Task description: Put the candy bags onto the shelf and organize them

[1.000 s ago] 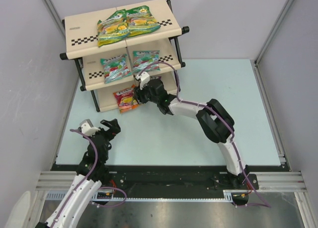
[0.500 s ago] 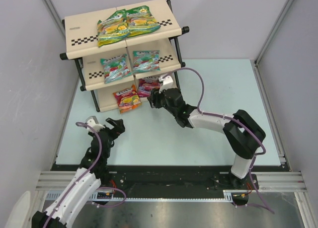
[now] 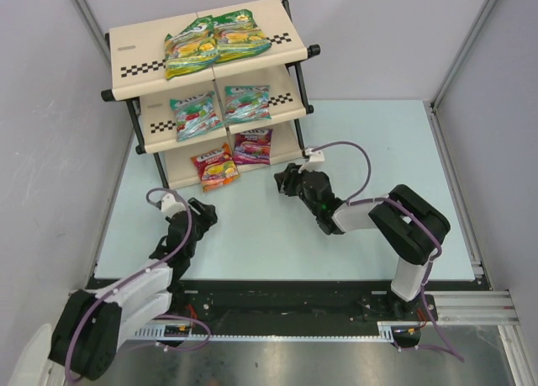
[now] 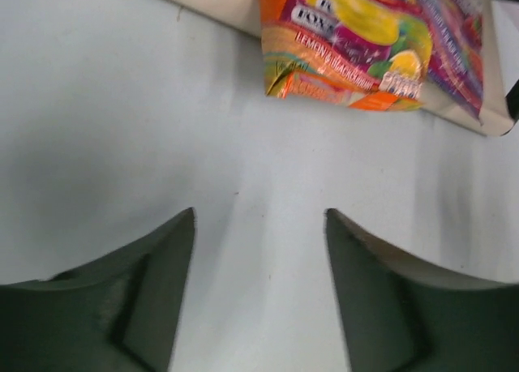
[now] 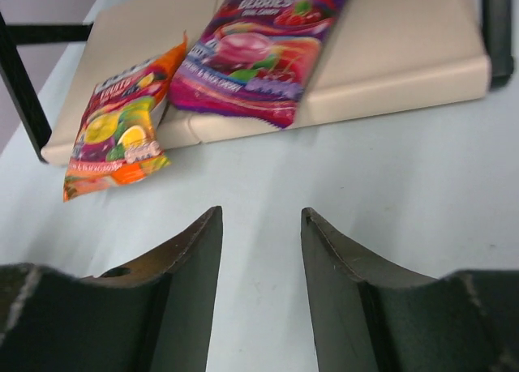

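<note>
A pale blue table (image 3: 378,150) fills the centre of the top view, with the 3-tier shelf (image 3: 134,62) at upper left carrying all 6 candy bags. The right arm (image 3: 408,230) folds in from lower right, and the left arm (image 3: 134,289) reaches up from lower left. 2 green bags (image 3: 214,43) lie side by side on the top tier and 2 teal bags (image 3: 195,115) on the middle tier. The purple bag (image 3: 252,146) and red bag (image 3: 214,167) share the bottom tier, the red bag's lower end hanging over the front edge. The right gripper (image 3: 283,182) sits low over the table just right of the bottom tier, fingers moderately apart and holding nothing. The left gripper (image 3: 202,214), below the red bag, has its fingers spread wide and empty.
</note>
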